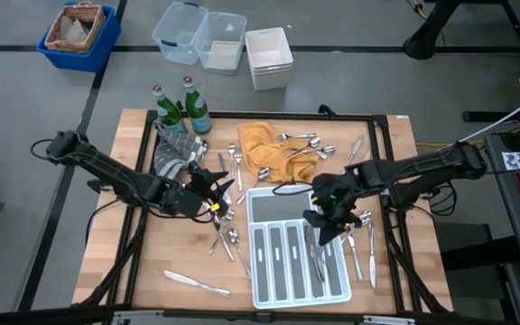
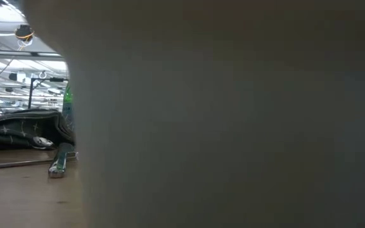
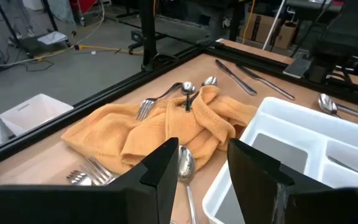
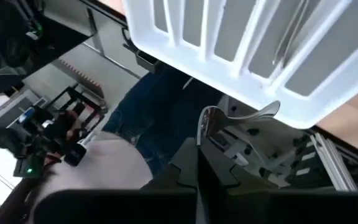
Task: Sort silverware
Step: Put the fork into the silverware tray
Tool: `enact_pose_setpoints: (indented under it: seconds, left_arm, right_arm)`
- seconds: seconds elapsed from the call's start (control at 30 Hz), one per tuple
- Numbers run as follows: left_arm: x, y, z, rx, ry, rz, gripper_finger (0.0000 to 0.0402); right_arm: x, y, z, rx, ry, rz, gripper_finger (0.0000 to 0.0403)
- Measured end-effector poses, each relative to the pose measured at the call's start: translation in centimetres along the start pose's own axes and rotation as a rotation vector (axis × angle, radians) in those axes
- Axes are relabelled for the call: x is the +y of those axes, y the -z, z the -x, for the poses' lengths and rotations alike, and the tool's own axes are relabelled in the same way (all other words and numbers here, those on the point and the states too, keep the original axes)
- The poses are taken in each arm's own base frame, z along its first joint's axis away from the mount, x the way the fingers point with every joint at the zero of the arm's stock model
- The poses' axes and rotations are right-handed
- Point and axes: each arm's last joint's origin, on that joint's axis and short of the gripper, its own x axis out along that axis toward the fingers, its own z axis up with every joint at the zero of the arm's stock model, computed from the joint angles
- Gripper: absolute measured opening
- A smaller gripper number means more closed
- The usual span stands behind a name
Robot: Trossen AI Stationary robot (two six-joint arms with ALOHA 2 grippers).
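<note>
Silverware lies scattered on the wooden table: spoons and forks by an orange cloth (image 1: 273,149), a knife at the near left (image 1: 197,283), and more in a white compartmented tray (image 1: 269,257). My left gripper (image 1: 217,191) stands open just left of the tray's far corner. In the left wrist view, a spoon (image 3: 185,167) lies on the table beyond the gap between the fingers, beside the tray (image 3: 278,140) and the cloth (image 3: 166,127). My right gripper (image 1: 326,227) hangs over the tray's right compartments, shut on a shiny piece of silverware (image 4: 229,116). The tray (image 4: 247,50) shows past its fingers. My right gripper pinches the shiny piece by one end (image 4: 204,127) between its two shut fingers. The fingers slant down over the tray. The rest of the piece curves out past the fingertips (image 4: 267,110) and is lifted clear of the tray. Whether it is a fork, spoon or knife cannot be told.
Two green bottles (image 1: 183,108) and a grey cloth (image 1: 174,155) stand at the far left. Off the table's far edge are clear bins (image 1: 197,36), white boxes (image 1: 269,56) and a blue basket (image 1: 78,34). A pale wall close to the lens fills most of the low view. A person's blue trousers (image 4: 154,93) show beyond the table's near edge.
</note>
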Motion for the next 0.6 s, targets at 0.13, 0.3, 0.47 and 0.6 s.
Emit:
enact_pose_setpoints:
  seconds: [0.13, 0.3, 0.47, 0.6]
  left_arm:
    - [0.0, 0.0, 0.0, 0.000, 0.000, 0.001, 0.0129]
    - [0.0, 0.0, 0.1, 0.000, 0.003, 0.002, 0.0129]
    - [-0.2, 0.1, 0.2, 0.000, 0.012, 0.000, 0.0129]
    - [-0.2, 0.1, 0.3, 0.001, 0.017, -0.003, 0.0129]
  right_arm:
    - [0.0, -0.6, -0.8, -0.024, 0.026, -0.030, 0.0000]
    - [0.5, -1.6, -1.8, -0.038, 0.017, -0.027, 0.0000]
    - [0.5, -2.7, -3.2, -0.036, 0.049, -0.023, 0.0000]
    - [0.4, -3.5, -4.1, -0.034, 0.078, -0.008, 0.0000]
